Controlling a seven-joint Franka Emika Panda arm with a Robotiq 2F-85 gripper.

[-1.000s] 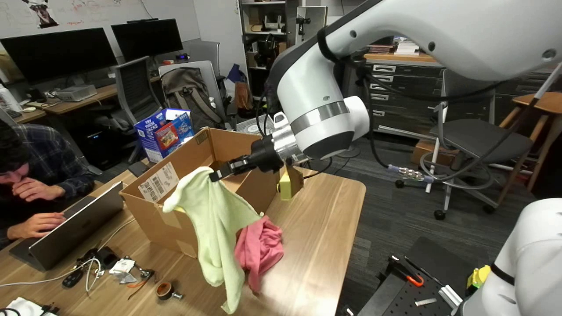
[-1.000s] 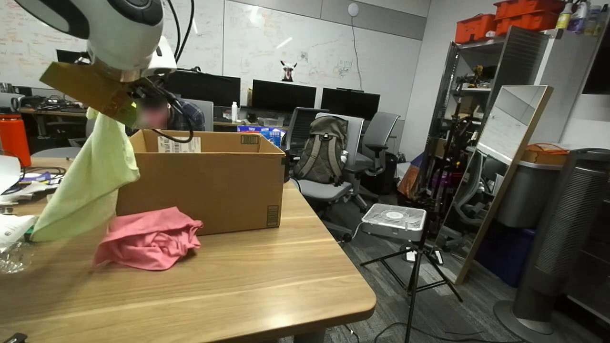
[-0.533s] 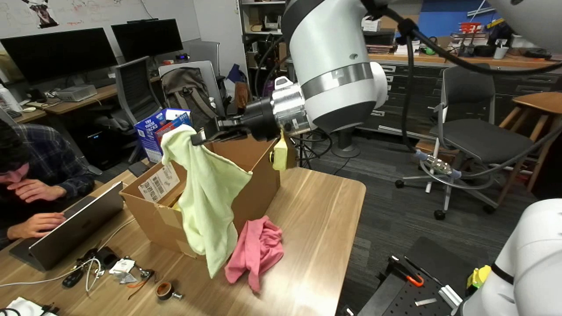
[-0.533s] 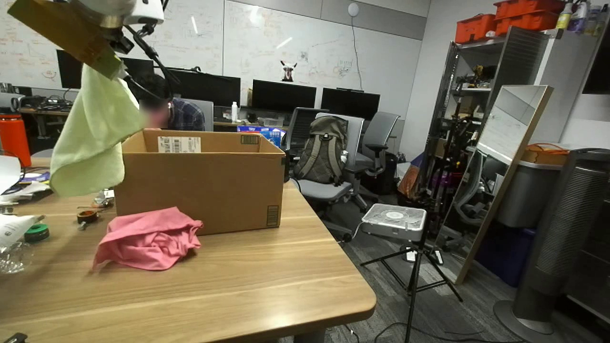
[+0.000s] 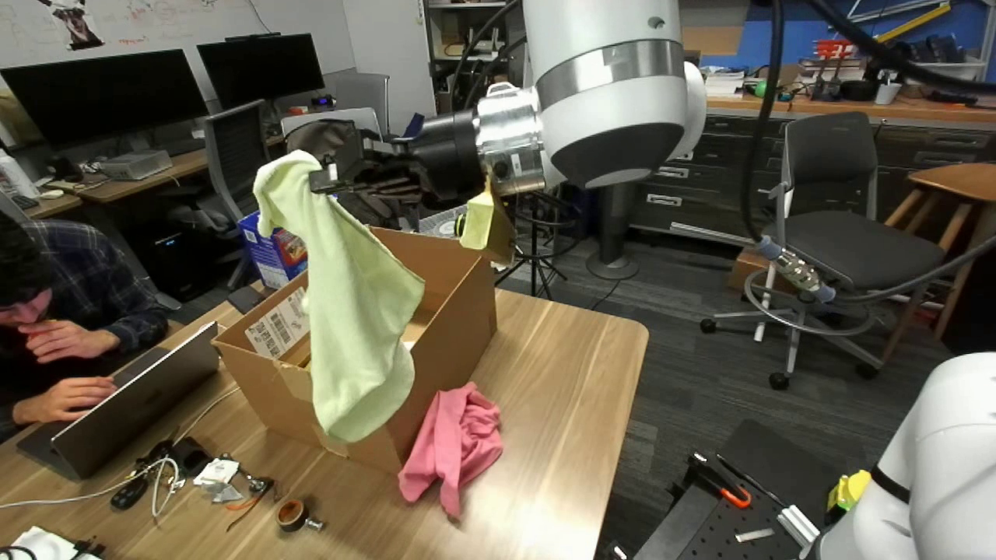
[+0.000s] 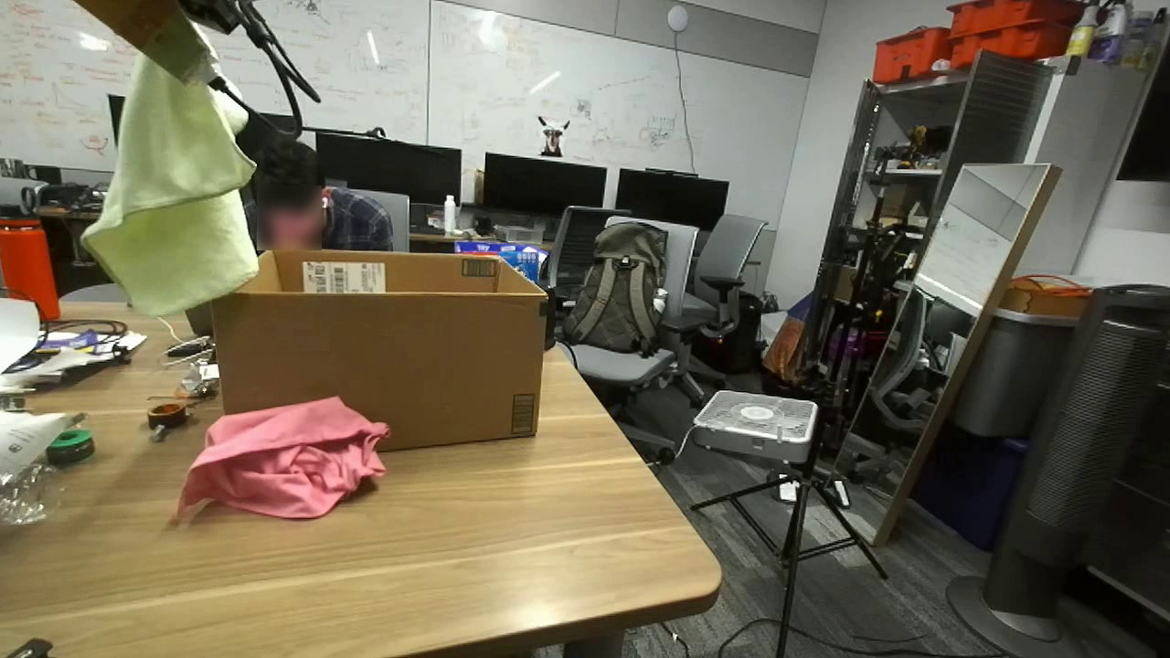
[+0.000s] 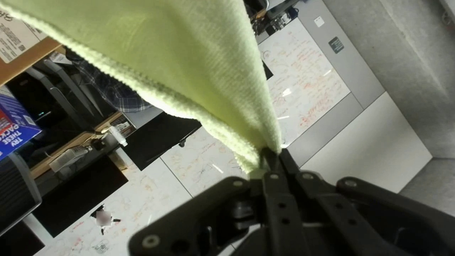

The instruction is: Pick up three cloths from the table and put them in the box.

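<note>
In an exterior view, farthest left of and below the gripper, a person sits at a laptop on the table, on the far side of the box from the pink cloth. Nearer, below the gripper, the box stands with its top open, which suits a release from above; much of its inside is hidden. Straight beneath the gripper hangs the pale yellow-green cloth, in an exterior view mostly beside the box's end and so not yet inside. The gripper is pinched tight on it near an edge, jaws almost together because the fabric is thin, and the rest trails in a long drape. That drape is probably why the gripper is so high: the lower hem must clear the rim. Below and right of the gripper, the pink cloth lies crumpled just beside the box, likely out of the way of the drop.
</note>
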